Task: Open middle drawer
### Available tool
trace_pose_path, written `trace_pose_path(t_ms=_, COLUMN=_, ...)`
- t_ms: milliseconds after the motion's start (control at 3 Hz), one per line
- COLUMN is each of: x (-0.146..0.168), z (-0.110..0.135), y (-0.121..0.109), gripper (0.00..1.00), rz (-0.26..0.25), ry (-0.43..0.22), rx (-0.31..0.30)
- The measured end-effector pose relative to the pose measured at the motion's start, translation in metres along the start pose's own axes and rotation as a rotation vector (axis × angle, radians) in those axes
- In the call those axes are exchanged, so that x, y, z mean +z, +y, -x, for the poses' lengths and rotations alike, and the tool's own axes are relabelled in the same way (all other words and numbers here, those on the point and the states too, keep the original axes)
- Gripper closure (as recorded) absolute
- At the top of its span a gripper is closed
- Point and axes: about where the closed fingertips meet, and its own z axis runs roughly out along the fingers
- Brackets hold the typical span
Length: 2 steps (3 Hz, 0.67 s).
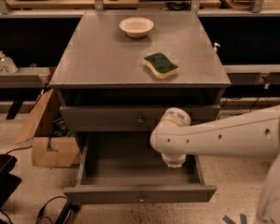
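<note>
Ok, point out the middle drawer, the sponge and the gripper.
middle drawer (102, 195): camera view, pulled-out front panel.
sponge (160, 65): camera view, green top face.
gripper (173, 162): camera view, arm's end above the drawer tray.

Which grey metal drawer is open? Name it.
The middle grey metal drawer, tray pulled out under the pincer; the grey knobbed front above it sits shut.

The middle drawer (141, 194), grey metal with a wide flat front and small round centre knob, stood pulled out toward the near side, the gripper (173, 161) hanging over its shallow tray.
</note>
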Motion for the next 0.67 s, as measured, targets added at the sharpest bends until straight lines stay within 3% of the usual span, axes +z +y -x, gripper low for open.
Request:
trace_pose_path(t_ms=333, x=0.0062, z=0.0049, y=0.0017, gripper=1.0, rz=-0.084, ry=-0.13, rx=0.011)
trace_pose_path(t_ms=667, x=0.0062, z=0.0049, y=0.0017, gripper=1.0, rz=-0.083, ry=-0.13, rx=0.011)
